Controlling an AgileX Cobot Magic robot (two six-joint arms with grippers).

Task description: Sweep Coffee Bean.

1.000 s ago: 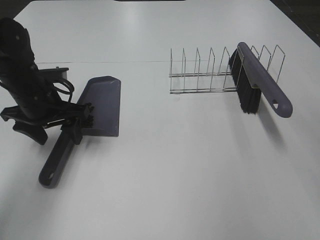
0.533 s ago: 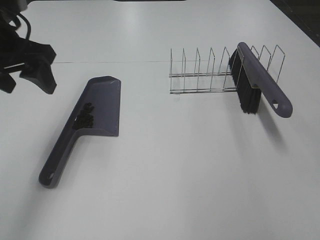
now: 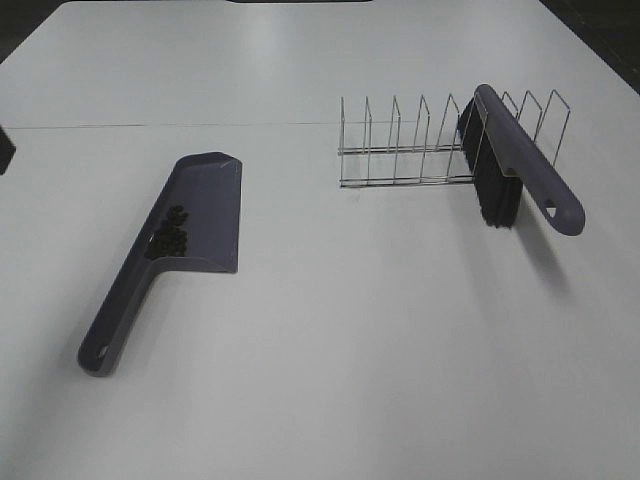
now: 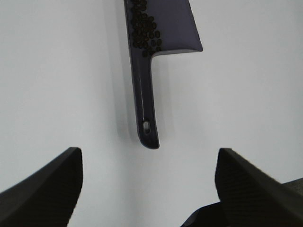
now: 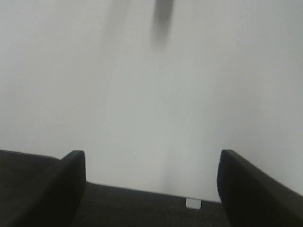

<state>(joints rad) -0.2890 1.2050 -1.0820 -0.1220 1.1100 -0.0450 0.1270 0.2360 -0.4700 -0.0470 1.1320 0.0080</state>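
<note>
Many glossy oval coffee beans (image 3: pixel 170 232) in smooth, seemingly plastic dustpan (image 3: pixel 205 195)

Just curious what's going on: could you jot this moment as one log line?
coffee beans: in dustpan | brush: on wire rack | left gripper: open, empty | right gripper: open, empty

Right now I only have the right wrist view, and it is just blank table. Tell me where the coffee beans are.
Observer: The coffee bean cluster lies inside the purple dustpan, at the handle end of its pan, on the left part of the table.
Operator: Now report the brush.
Observer: The brush rests in the wire rack on the right side, bristles hanging down, well apart from the dustpan.
</note>
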